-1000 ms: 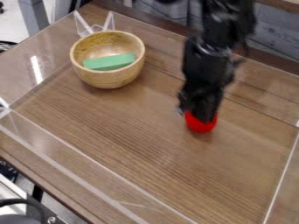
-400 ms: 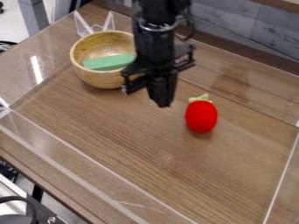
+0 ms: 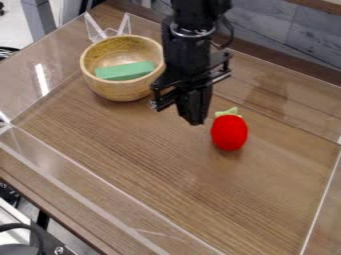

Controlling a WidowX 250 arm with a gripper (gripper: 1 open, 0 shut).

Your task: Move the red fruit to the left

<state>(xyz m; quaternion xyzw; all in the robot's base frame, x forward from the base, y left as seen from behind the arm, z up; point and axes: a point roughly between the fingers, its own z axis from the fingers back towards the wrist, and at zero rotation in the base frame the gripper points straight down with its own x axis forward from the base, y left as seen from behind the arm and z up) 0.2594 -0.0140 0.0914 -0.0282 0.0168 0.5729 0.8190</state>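
The red fruit [image 3: 230, 132], a small bright red strawberry-like toy with a green top, lies on the wooden table right of centre. My gripper [image 3: 194, 115] hangs from the black arm, pointing down, just to the left of the fruit and slightly behind it. Its fingers look shut with nothing between them, and a small gap separates them from the fruit. Nothing hides the fruit.
A wooden bowl [image 3: 123, 90] with a flat green item [image 3: 120, 70] inside stands at the back left. Low clear plastic walls [image 3: 40, 159] run round the tabletop. Bare wooden table [image 3: 147, 169] stretches in front of and left of the fruit.
A second ago the gripper stood right over the red fruit. It has since moved left off it. The fruit lies uncovered in about the same spot.
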